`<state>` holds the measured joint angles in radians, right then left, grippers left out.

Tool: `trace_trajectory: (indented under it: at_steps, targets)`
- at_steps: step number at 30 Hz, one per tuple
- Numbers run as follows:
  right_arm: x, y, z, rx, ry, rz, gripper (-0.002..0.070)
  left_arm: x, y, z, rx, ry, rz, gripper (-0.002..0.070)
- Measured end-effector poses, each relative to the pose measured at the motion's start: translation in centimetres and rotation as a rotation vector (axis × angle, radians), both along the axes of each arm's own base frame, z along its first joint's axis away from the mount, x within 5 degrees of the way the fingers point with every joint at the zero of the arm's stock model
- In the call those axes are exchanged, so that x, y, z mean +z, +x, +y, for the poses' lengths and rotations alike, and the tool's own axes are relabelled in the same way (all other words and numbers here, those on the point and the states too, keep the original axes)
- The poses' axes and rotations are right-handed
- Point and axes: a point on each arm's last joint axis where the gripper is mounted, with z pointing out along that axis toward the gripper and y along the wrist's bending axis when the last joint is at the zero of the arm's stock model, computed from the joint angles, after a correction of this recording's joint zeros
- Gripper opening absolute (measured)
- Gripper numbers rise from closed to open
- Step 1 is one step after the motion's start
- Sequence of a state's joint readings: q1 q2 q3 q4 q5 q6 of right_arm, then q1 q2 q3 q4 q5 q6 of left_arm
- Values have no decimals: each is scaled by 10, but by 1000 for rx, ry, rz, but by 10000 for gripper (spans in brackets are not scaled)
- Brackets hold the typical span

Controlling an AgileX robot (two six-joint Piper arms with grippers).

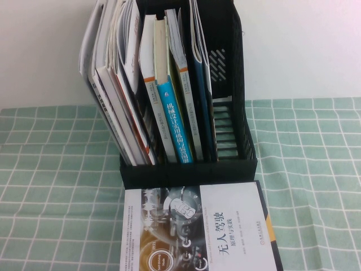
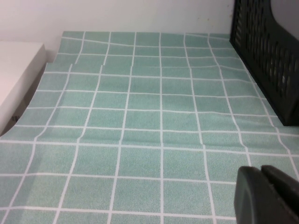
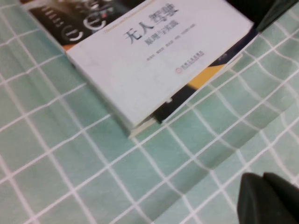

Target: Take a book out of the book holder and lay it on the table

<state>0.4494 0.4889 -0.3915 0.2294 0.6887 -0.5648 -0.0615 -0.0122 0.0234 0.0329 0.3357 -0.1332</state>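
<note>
White wall behind; the table (image 1: 51, 169) wears a pale green cloth with a white grid, running out to both sides.

Open room: wide bare cloth left and right of the holder (image 1: 245, 164). In the left wrist view the cloth ripples slightly, and a white ledge (image 2: 18, 74) borders it at one side. Cloth near the right gripper has a diagonal fold.

The holder stands at the back centre, black, slotted sides, taller than its contents. Its left and middle slots are packed with upright books and magazines, leaning left; among them a blue-spined book (image 1: 175, 124) with white lettering. The rightmost slot looks unfilled, slotted wall showing through.

The book (image 1: 192, 226) lies flat on the table just in front of the holder, its far edge touching or all but touching the holder's base. Cover up: half white with black title, half grey photo with a gold circle. A second, dark book (image 3: 205, 81) with an orange patch lies under it, edges peeking out on the right side.

Left gripper (image 2: 268, 196): well above bare cloth, left of the holder, holding nothing; can't tell how far its fingers stand apart.

Right gripper (image 3: 271, 200): over cloth near the book's corner, apart from it, fingers closed together on nothing.
</note>
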Motion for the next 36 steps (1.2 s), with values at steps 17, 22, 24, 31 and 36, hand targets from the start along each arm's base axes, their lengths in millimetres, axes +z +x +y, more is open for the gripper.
trace_trajectory:
  at_steps: [17,22,24,31,36]
  targets:
    - [-15,-13,-54,-649,94,-621,-1,0,0,0,4,0,2,-3]
    - [-47,-17,-57,-714,111,-614,-1,0,0,0,4,0,2,-3]
    - [-61,-16,-57,-731,130,-568,-1,0,0,0,4,0,2,-3]
    - [-81,-20,-57,-793,155,-369,-1,0,0,0,4,0,2,-3]
    - [-81,-20,-57,-794,157,-369,-2,0,0,0,4,0,2,-3]
